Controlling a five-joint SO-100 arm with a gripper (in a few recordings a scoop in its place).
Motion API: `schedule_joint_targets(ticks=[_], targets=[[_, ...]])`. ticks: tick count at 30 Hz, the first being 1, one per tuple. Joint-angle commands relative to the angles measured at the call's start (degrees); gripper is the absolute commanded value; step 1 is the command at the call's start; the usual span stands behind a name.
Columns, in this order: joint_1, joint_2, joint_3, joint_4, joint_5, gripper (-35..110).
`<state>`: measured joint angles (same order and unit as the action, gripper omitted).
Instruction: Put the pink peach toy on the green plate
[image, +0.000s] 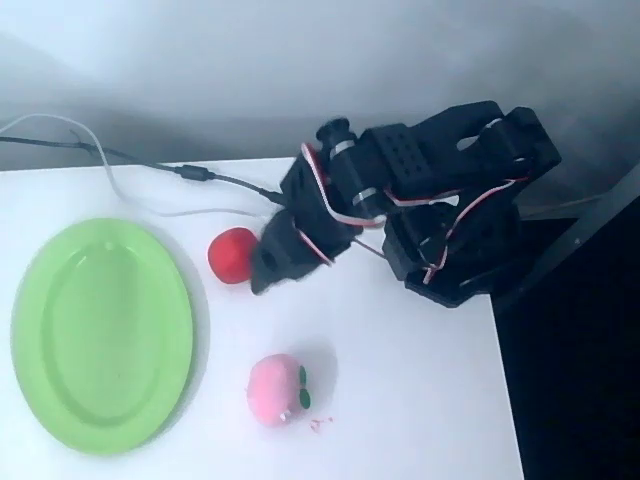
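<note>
Nothing of the task is done yet, by the look of it — the pink peach toy (277, 389) lies on the white table (420, 400) near its front edge, just beside the green plate (100, 335) but off it. The plate sits bare at the table's left edge. The black gripper (262, 268) hangs by a red ball (232, 254) toward the back edge; whether its jaws are parted I cannot tell. Grasping, carrying and placing remain. Cables (150, 165) trail across the back left corner — behind is a plain grey wall.

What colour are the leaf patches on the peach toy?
Dark green, on the pink peach toy, seen in the overhead view.
</note>
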<state>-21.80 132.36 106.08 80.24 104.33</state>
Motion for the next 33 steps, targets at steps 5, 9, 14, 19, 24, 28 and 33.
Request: schedule_joint_targets(ticks=[5,9,14,19,24,28,33], targets=[[-9.9,0.3,6.4,-5.7,7.6,40],[-14.2,-3.0,10.2,-15.9,11.3,44],[-19.0,-10.5,10.6,-23.7,14.6,44],[-19.8,-16.5,10.5,-30.2,14.6,44],[-19.8,-22.3,9.8,-32.8,14.5,43],[-19.8,-25.5,9.7,-32.8,14.3,43],[-20.0,-28.9,9.8,-32.8,14.4,37]])
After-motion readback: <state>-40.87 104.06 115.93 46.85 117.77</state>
